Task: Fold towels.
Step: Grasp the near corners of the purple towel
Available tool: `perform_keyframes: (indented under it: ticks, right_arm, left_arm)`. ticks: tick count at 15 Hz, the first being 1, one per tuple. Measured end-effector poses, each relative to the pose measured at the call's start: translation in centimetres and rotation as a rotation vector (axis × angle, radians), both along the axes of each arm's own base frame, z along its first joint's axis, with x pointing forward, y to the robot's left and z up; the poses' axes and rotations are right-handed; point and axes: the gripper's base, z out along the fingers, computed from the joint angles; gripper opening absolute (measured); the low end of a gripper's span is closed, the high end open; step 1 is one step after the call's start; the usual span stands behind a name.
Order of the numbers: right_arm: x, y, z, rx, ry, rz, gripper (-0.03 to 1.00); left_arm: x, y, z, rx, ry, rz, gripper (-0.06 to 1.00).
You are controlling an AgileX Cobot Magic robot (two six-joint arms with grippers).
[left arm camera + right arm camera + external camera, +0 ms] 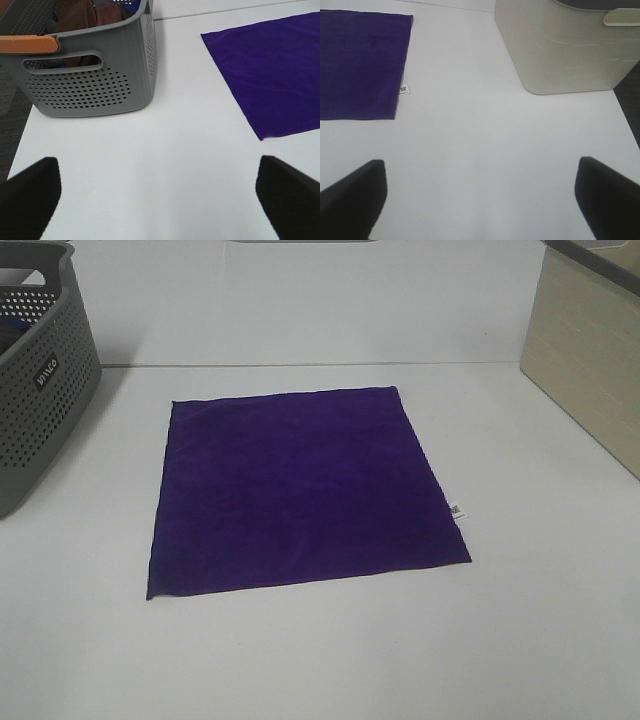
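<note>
A deep purple plush towel (300,488) lies flat and unfolded in the middle of the white table, with a small white tag (455,510) on its right edge. It also shows in the left wrist view (272,75) and in the right wrist view (360,62), where the tag (404,90) is visible. My left gripper (160,200) is open and empty above bare table, short of the towel's near left corner. My right gripper (480,200) is open and empty above bare table, short of the towel's near right corner. Neither gripper appears in the exterior high view.
A grey perforated basket (40,380) stands at the table's left; in the left wrist view the basket (85,75) holds brown cloth. A beige bin (590,350) stands at the right, also in the right wrist view (565,45). The table edge (15,145) lies left.
</note>
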Motion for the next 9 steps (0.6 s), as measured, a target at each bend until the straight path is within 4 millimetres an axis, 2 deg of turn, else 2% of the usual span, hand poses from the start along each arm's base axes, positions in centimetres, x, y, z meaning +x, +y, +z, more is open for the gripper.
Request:
perform_keyframes:
  ticks: [9]
  right_arm:
    - [0.00, 0.00, 0.00, 0.000, 0.000, 0.000, 0.99]
  left_arm:
    - [0.00, 0.00, 0.00, 0.000, 0.000, 0.000, 0.99]
